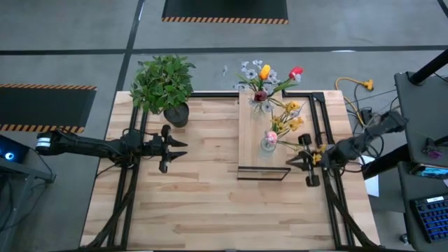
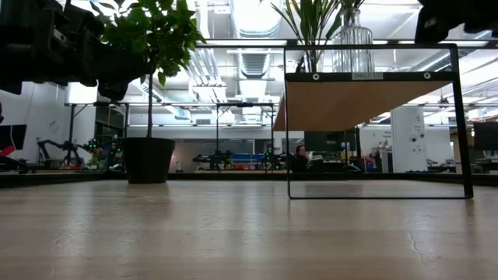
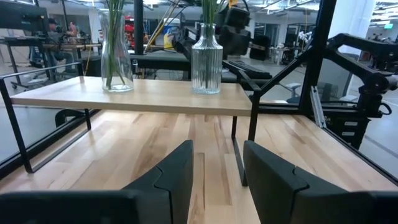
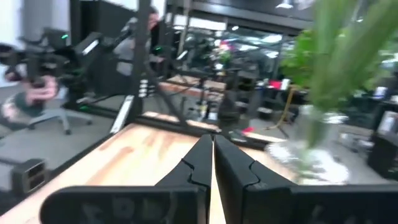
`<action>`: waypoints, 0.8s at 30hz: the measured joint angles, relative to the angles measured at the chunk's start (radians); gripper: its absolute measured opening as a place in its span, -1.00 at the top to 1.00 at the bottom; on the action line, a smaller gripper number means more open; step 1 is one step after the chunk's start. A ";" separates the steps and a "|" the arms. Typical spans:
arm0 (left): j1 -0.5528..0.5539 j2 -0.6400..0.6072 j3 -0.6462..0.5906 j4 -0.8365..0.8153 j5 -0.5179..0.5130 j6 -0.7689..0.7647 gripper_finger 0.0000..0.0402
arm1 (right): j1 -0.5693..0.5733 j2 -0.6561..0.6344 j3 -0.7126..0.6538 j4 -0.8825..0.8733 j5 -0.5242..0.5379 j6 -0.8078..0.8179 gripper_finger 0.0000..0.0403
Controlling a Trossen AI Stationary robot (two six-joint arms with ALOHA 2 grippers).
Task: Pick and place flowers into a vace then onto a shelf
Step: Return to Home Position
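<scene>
tabletop up front has no loose stems on it, so nothing left to pick | flowers all sit in two vases on the shelf, job looks done | left jaws wait mid-tabletop, partly open, empty | right jaws just beside the shelf, look pinched together on nothing, though that view's blurry

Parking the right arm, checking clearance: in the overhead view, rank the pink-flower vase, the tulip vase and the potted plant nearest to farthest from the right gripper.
From the right gripper:
1. Pink-flower vase, shelf end beside the gripper.
2. Tulip vase, at the shelf's far end.
3. Potted plant, back left, near the left gripper.
</scene>
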 joint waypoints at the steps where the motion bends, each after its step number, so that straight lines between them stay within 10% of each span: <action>1: 0.000 0.000 0.000 0.000 0.000 0.000 0.39 | -0.020 -0.016 -0.004 0.000 -0.001 0.000 0.96; 24: 0.000 -0.001 -0.009 -0.015 0.000 -0.008 0.39 | -0.579 -0.091 -0.079 -0.047 -0.431 0.186 0.96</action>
